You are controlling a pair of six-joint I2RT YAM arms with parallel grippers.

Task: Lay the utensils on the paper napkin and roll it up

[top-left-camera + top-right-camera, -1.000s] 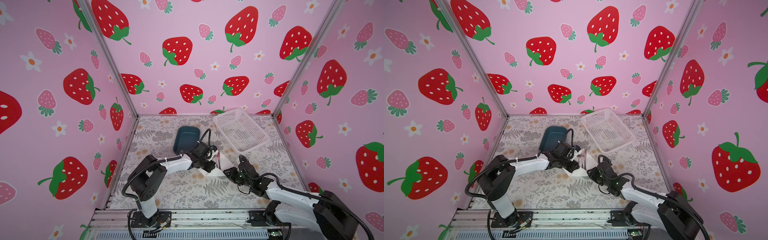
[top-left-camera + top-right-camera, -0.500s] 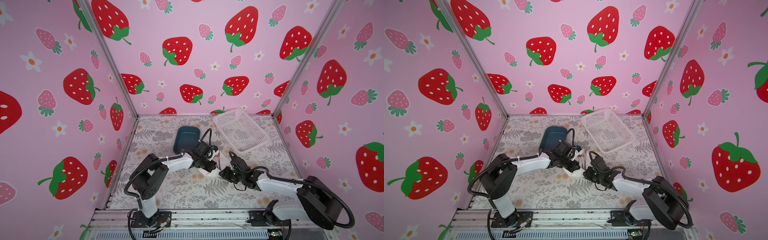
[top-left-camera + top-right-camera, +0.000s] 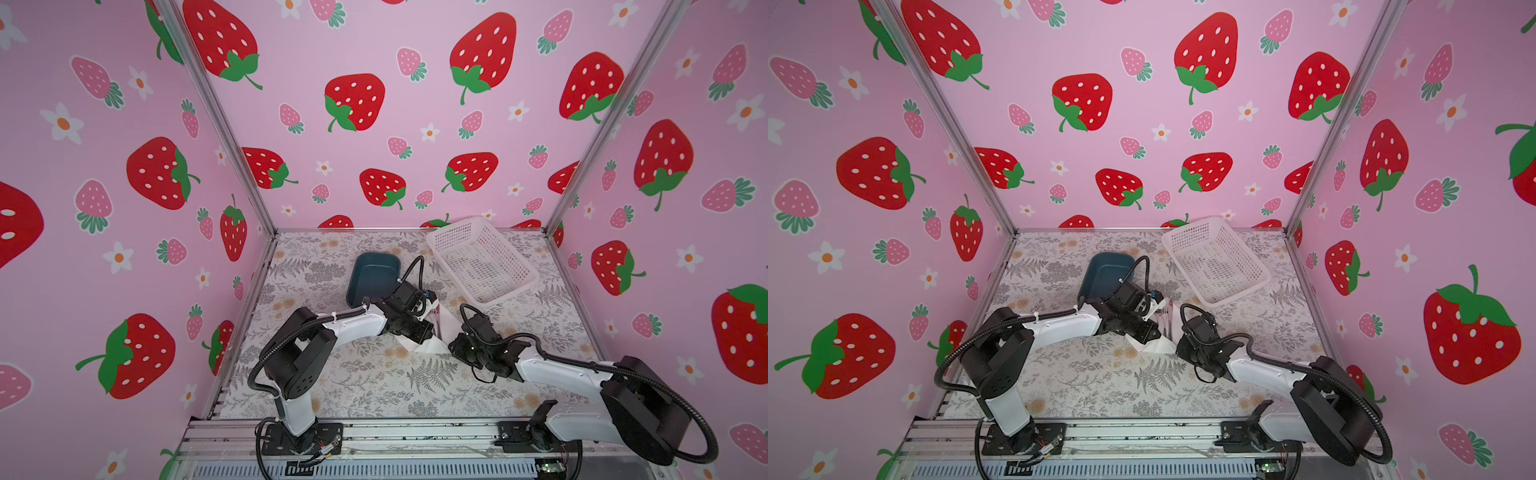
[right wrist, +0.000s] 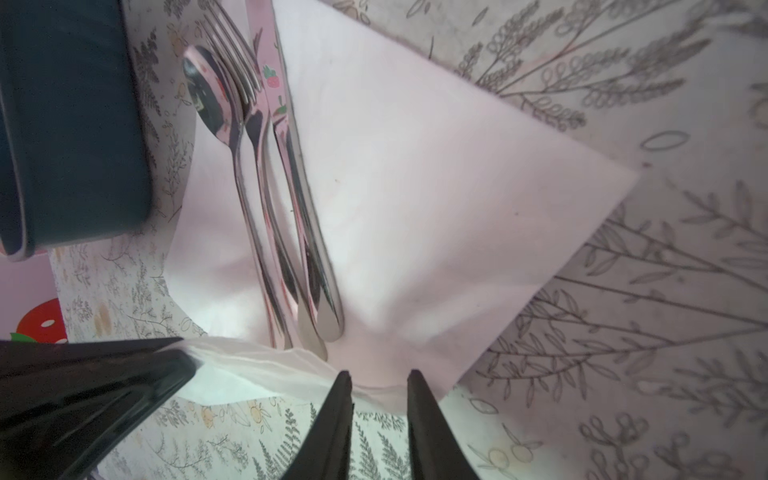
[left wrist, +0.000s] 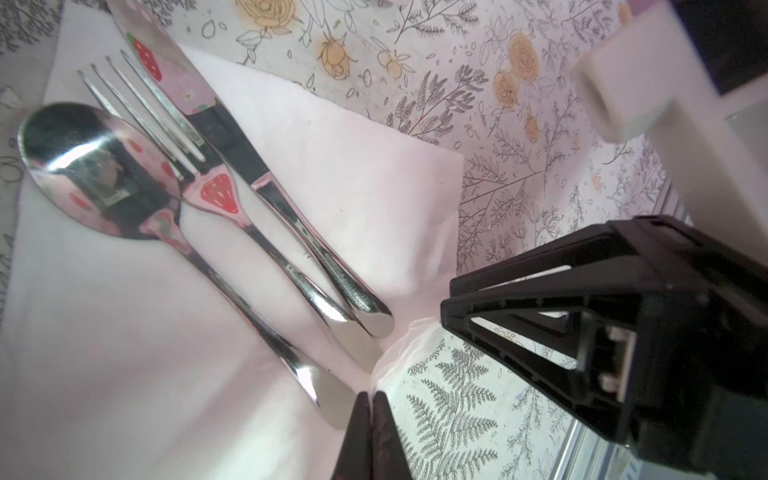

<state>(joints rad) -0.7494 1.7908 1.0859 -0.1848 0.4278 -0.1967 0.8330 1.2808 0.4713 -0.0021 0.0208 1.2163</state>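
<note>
The right gripper (image 4: 380, 384) has lowered slightly, its jaws narrowly apart astride the paper napkin (image 4: 415, 208) edge. The left gripper (image 5: 371, 401) pinches that lifted edge. Only the wrist views clearly show the spoon (image 5: 83, 166), fork (image 5: 216, 195) and knife (image 5: 232, 153) lying on the napkin beside the blue tub.

My feed: left arm (image 3: 353, 328), right arm (image 3: 561, 370) white shells, black joints, black ribbed cables (image 3: 681, 404). Left pincer (image 5: 370, 400), right pincer (image 4: 380, 376): black tapered fingers, triangular cutouts.
</note>
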